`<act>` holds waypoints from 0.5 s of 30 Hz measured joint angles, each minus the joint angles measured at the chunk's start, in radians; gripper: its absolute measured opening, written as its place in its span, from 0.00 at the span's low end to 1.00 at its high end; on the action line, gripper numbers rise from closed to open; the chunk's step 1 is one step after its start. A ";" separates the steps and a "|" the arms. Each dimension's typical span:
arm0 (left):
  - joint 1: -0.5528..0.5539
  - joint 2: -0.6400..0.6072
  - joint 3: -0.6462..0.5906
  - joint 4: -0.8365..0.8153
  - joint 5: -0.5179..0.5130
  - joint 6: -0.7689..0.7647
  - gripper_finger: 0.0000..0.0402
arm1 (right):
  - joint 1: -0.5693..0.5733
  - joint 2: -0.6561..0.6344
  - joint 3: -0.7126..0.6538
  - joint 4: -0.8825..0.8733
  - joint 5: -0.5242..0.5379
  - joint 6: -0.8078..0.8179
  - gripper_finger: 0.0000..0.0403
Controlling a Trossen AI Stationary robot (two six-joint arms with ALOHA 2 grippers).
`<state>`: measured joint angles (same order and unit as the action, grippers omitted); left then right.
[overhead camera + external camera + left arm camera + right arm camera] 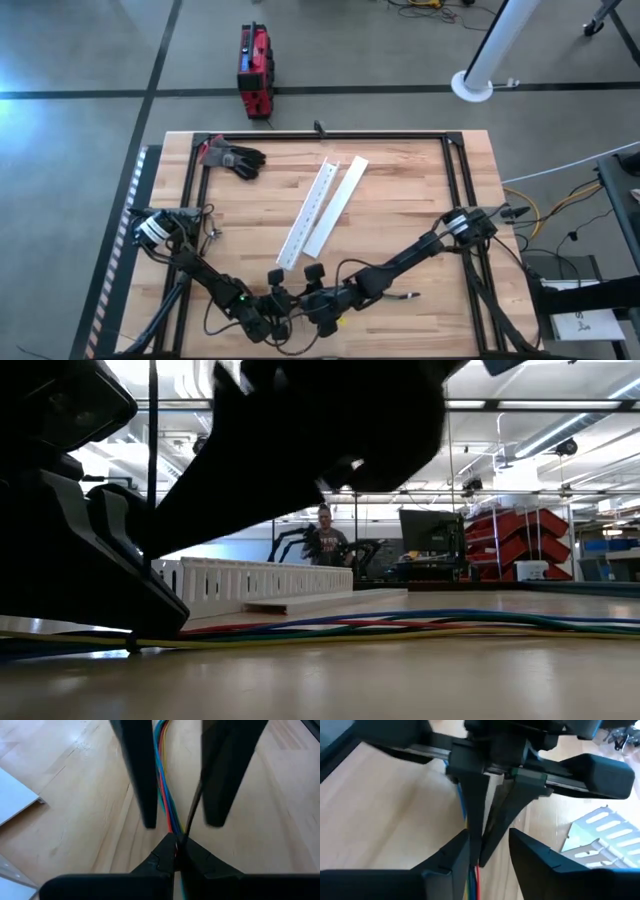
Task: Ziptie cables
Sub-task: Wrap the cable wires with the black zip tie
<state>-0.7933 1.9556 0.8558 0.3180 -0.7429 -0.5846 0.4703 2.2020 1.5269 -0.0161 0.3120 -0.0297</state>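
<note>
both grippers meet just below the white strips (pixel 322 208); the left gripper (pixel 176 851) pinches the zip tie around the cables (pixel 164 775). the right gripper (pixel 487 847) is spread around the left's fingers (pixel 476 800).

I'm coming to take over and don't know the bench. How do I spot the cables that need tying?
Look at the wooden table's near edge, where both arms meet. Between the left tool and right tool lies a thin bundle, the cables: blue, red, yellow and green strands, unlike the flat white slotted strips nearby.

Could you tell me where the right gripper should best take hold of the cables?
Probably the straight stretch just beyond the left gripper, which pinches the zip tie around the cables. Come from above, right gripper fingers straddling them crosswise: they lie flat and bunched.
</note>
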 joint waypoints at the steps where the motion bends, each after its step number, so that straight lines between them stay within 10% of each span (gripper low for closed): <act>1: 0.000 0.000 0.000 0.000 0.000 0.000 0.00 | -0.002 0.004 0.000 0.006 -0.001 0.003 0.29; 15: 0.000 0.000 0.000 0.000 -0.004 0.000 0.00 | -0.015 0.049 0.003 0.074 -0.032 0.012 0.03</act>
<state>-0.7936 1.9556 0.8558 0.3176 -0.7467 -0.5850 0.4557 2.2512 1.5303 0.0574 0.2798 -0.0181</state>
